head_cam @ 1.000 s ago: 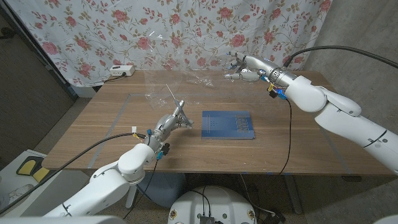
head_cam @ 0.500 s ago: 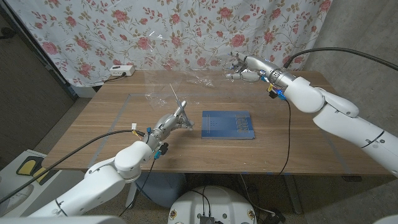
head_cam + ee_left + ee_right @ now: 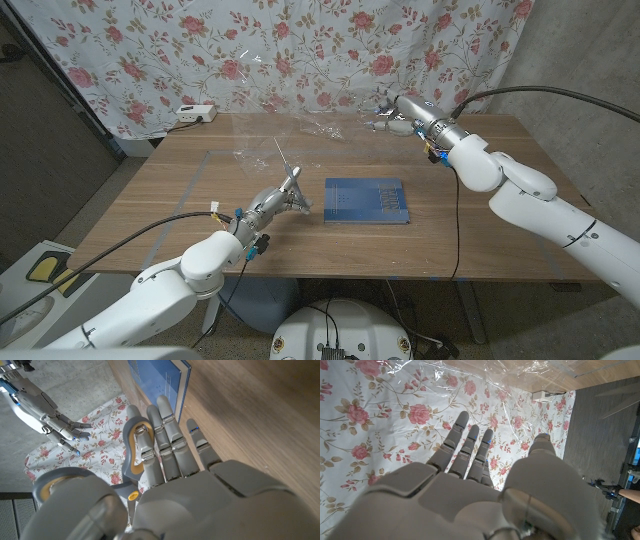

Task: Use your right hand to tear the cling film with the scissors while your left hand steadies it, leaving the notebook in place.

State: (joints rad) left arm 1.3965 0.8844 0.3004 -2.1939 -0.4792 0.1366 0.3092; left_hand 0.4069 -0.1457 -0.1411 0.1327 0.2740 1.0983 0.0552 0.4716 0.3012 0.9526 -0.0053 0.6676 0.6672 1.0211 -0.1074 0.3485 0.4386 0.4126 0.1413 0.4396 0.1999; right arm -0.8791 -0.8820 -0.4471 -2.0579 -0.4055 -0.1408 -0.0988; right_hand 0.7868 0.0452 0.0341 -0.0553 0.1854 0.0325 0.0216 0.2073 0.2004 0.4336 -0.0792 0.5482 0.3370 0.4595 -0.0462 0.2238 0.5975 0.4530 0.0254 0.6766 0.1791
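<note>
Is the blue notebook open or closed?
Closed. The blue notebook lies flat on the table with its cover on top, and no pages spread out.

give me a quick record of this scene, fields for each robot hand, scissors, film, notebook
left robot hand: grips the scissors, blades pointing up toward the film
right robot hand: at the far table edge by the film, fingers apart, holding nothing
film: clear sheet standing at the table's far side
notebook: blue, flat mid-table, right of the left robot hand

A white power strip sits before the floral curtain.
</note>
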